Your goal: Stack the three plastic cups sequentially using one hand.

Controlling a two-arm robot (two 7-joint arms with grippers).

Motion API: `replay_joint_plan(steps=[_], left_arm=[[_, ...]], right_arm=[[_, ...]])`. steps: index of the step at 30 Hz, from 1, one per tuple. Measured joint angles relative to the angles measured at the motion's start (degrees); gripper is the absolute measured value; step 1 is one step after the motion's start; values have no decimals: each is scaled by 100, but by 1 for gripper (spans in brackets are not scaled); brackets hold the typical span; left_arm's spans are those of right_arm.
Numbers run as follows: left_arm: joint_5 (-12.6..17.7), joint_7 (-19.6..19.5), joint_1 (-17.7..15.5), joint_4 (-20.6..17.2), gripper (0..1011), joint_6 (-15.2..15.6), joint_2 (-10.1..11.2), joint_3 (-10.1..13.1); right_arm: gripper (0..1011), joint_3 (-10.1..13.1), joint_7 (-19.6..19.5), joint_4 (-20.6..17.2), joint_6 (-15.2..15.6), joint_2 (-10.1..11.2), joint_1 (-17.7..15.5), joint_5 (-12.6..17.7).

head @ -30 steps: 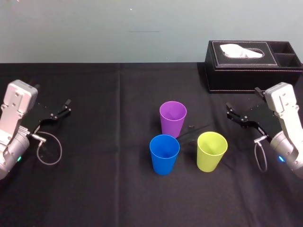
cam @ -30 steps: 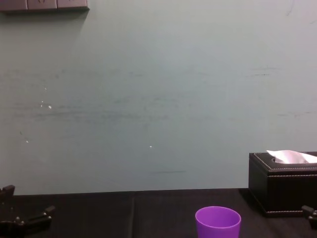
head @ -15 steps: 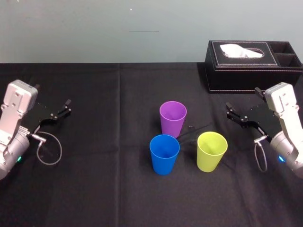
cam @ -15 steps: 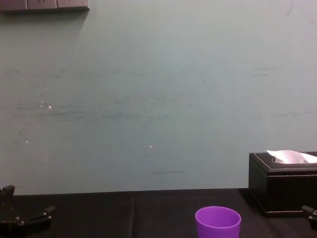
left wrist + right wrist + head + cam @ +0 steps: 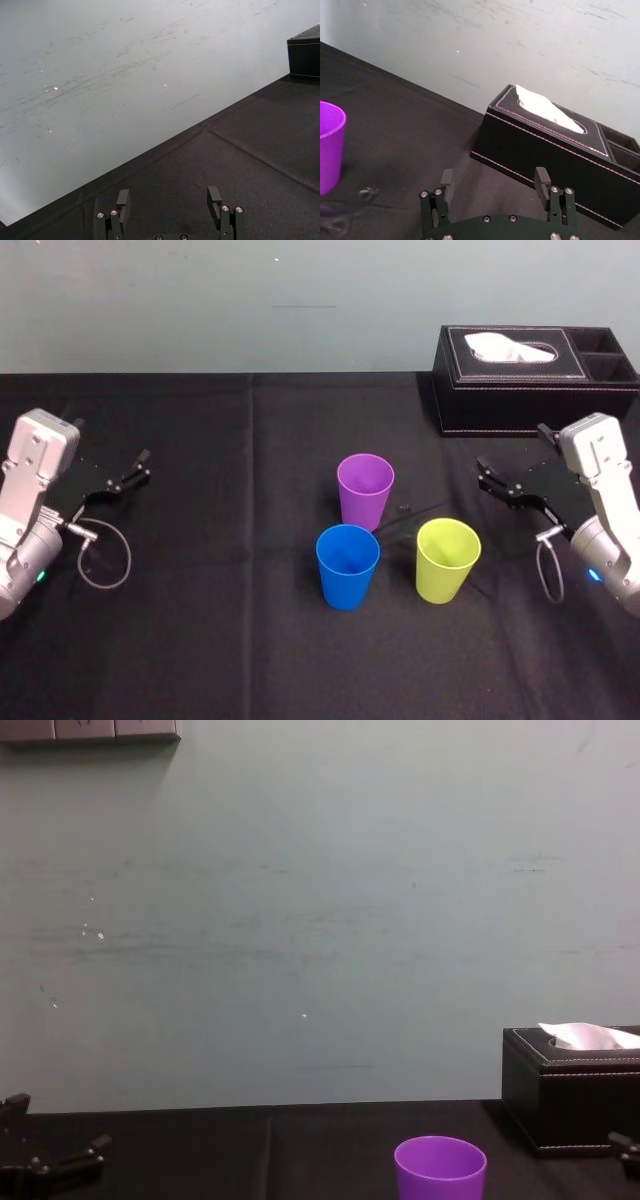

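Three plastic cups stand upright and apart in the middle of the black table: a purple cup (image 5: 365,489) (image 5: 440,1170) (image 5: 329,145) at the back, a blue cup (image 5: 347,565) in front of it, a yellow-green cup (image 5: 447,559) to the right. My right gripper (image 5: 512,472) (image 5: 492,184) hovers open and empty to the right of the cups, fingers pointing toward the wall. Far off at the table's left side, my left gripper (image 5: 113,470) (image 5: 167,196) is open with nothing between its fingers.
A black tissue box (image 5: 535,378) (image 5: 547,150) (image 5: 572,1088) with white tissue stands at the back right, just behind the right gripper. The black tablecloth (image 5: 220,640) covers the whole table, and a pale wall (image 5: 320,920) rises behind it.
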Motion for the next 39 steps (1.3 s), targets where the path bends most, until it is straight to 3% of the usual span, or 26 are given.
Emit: replay_joint_plan(steps=[8, 17, 25, 32, 39], left_arm=[[0, 0, 0, 0, 1011, 0, 0, 0], [0, 0, 0, 0, 1011, 0, 0, 0], [0, 0, 0, 0, 1011, 0, 0, 0], [0, 0, 0, 0, 1011, 0, 0, 0], [0, 0, 0, 0, 1011, 0, 0, 0]], right_arm=[[1004, 346, 314, -367, 4, 113, -376, 424], [1004, 934, 767, -938, -127, 440, -1067, 1123], [1004, 1431, 1822, -1348, -354, 878, -1774, 1958], [1004, 1659, 2525, -1539, -555, 1128, -2224, 2250], [1004, 1759, 3001, -1583, -733, 1253, -2510, 2277]])
